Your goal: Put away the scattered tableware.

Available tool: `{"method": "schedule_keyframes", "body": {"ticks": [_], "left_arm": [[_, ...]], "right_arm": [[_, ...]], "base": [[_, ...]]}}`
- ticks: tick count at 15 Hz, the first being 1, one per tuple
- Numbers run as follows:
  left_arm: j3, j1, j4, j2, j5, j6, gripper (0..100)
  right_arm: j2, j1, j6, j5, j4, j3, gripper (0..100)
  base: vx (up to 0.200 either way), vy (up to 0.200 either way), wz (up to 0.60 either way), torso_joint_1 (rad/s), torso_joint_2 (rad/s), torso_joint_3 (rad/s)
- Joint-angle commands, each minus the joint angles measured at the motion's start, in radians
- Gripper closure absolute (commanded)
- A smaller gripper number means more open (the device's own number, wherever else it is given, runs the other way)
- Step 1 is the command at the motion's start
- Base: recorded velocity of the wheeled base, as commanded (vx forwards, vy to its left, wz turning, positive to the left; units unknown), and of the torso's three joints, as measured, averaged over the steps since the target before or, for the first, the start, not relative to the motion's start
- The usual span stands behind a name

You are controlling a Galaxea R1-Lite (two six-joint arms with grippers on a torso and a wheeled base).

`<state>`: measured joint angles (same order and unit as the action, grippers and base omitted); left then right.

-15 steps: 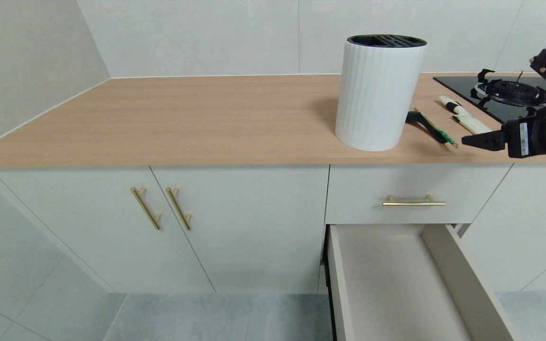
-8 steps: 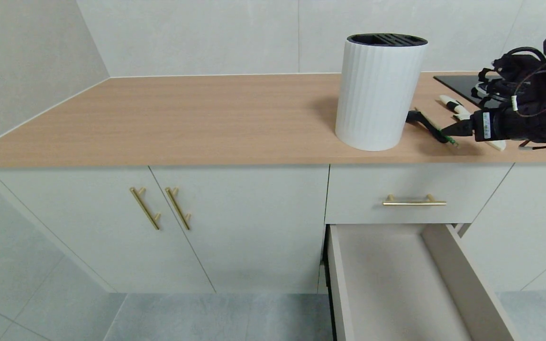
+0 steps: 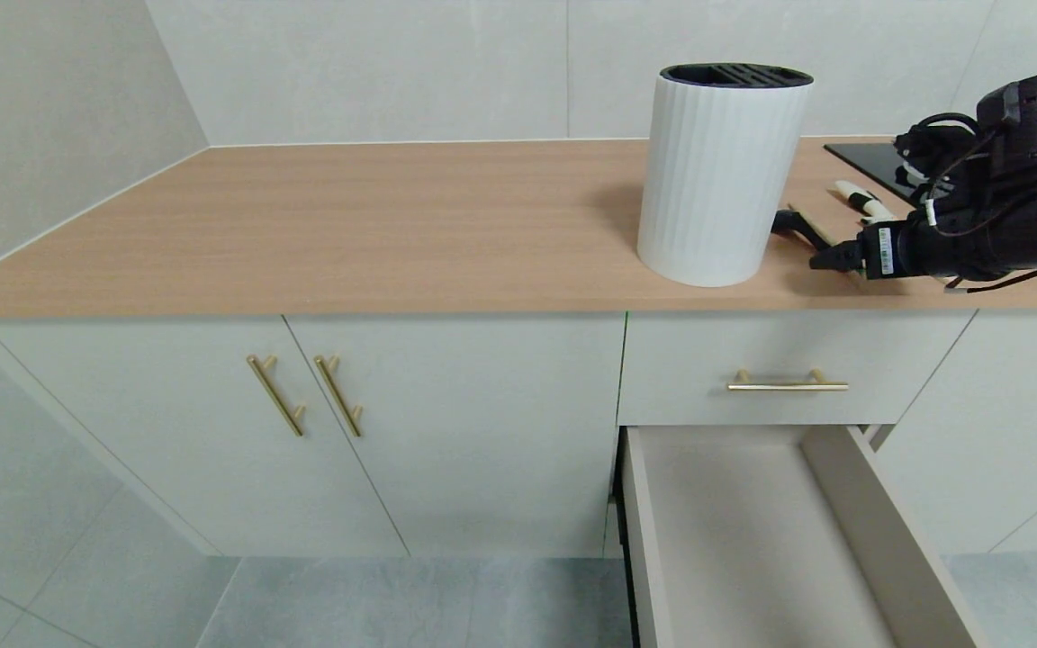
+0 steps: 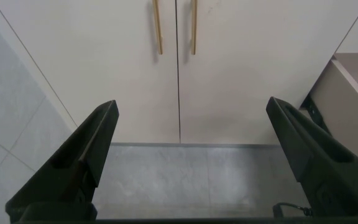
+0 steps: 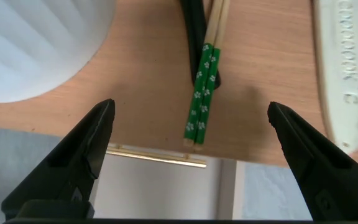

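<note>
The worktop [image 3: 347, 225] is carrying a white ribbed holder [image 3: 716, 180] near its front edge, with an open drawer [image 3: 640, 531] standing out below. The left claw [image 4: 191, 107] is hanging wide open before the cupboard doors [image 4: 229, 68]. The right claw [image 5: 190, 112] is spreading wide open at the front edge, either side of the green-ended chopsticks [image 5: 202, 93]. These are lying against a black utensil [image 5: 192, 25] just beside the holder.

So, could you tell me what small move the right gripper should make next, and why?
Probably lower the right gripper and close it on the chopsticks. Its jaws stand open with the green-patterned ends lying centred between them on the counter, not yet gripped, so a short descent and a squeeze should secure them.
</note>
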<state>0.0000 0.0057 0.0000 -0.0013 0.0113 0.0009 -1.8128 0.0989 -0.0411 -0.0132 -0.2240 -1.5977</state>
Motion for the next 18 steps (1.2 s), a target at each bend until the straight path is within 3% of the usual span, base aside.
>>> {"method": "schedule_keyframes", "body": {"ticks": [1, 4, 10, 11, 18], "left_arm": [[0.0, 0.0, 0.0, 0.001, 0.001, 0.001, 0], [0.0, 0.0, 0.0, 0.001, 0.001, 0.001, 0], [0.0, 0.0, 0.0, 0.001, -0.001, -0.001, 0], [0.0, 0.0, 0.0, 0.001, -0.001, -0.001, 0], [0.0, 0.0, 0.0, 0.001, 0.001, 0.001, 0]], "right_arm": [[-0.03, -0.001, 0.01, -0.001, 0.0, -0.015, 0], [-0.049, -0.001, 0.07, -0.001, -0.009, -0.059, 0], [-0.059, -0.001, 0.067, -0.004, -0.026, -0.061, 0], [-0.06, -0.001, 0.067, -0.004, -0.026, -0.062, 100], [-0.048, -0.005, 0.067, -0.017, -0.028, -0.067, 100]], "base": [[0.0, 0.0, 0.0, 0.0, 0.0, 0.0], [0.0, 0.0, 0.0, 0.0, 0.0, 0.0], [0.0, 0.0, 0.0, 0.0, 0.0, 0.0], [0.0, 0.0, 0.0, 0.0, 0.0, 0.0], [0.0, 0.0, 0.0, 0.0, 0.0, 0.0]]}}
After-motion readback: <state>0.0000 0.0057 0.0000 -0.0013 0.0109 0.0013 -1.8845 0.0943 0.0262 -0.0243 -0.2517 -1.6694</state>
